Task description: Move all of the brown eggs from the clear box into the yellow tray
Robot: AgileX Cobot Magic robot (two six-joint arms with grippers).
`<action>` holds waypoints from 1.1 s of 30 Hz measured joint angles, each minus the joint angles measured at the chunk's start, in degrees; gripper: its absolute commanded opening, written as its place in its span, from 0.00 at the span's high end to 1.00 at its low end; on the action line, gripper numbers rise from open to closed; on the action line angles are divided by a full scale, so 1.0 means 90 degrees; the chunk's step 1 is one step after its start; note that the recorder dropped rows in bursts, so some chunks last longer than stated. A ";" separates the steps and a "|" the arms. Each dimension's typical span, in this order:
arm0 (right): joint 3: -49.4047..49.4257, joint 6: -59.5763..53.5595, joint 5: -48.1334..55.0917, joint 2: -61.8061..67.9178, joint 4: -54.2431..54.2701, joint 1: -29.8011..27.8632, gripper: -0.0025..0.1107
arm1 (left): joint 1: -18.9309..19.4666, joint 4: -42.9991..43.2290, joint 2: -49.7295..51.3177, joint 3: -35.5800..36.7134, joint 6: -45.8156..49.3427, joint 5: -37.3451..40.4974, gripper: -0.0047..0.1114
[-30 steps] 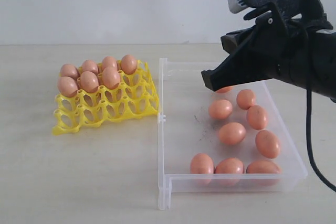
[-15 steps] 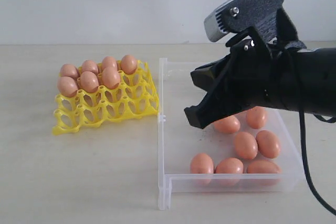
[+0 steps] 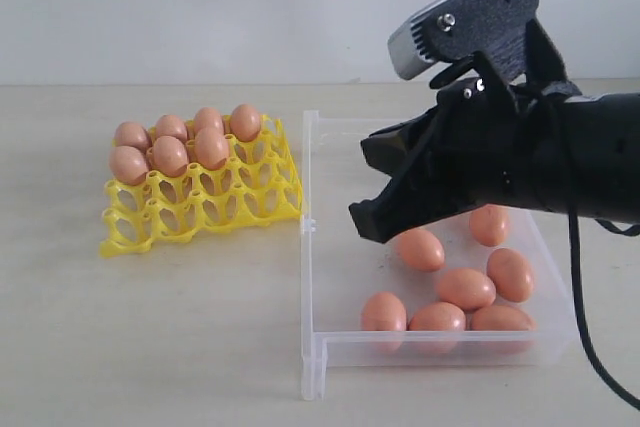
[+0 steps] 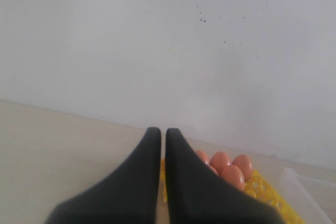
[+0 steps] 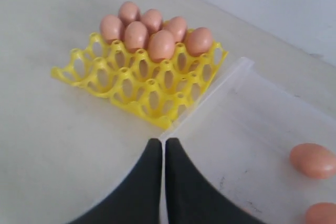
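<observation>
Over the clear box (image 3: 345, 282), the right gripper (image 3: 366, 224) hangs with its jaws pressed together on nothing. Its tip is toward the box's 9 o'clock side and well above the loose brown eggs (image 3: 420, 248), seven of which show, bunched toward the 4 o'clock corner (the arm covers part of the floor). At 9 o'clock of the box sits the yellow tray (image 3: 200, 217), with seven more eggs filling its 12 o'clock rows, four behind and three in front. The left gripper (image 4: 163, 132), seen only in its wrist view, is likewise closed and empty.
</observation>
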 measured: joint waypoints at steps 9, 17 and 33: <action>0.0000 -0.0531 -0.1703 0.0000 0.0399 0.0000 0.98 | 0.0000 0.0000 0.0000 0.0000 0.0000 0.0000 0.93; 0.0000 -0.2439 -0.2671 0.0000 0.2035 0.0000 0.98 | 0.0000 0.0000 0.0000 0.0000 0.0000 0.0000 0.93; 0.0105 -0.3990 0.0633 0.0000 0.3784 0.0000 0.98 | 0.0000 0.0000 0.0000 0.0000 0.0000 0.0000 0.93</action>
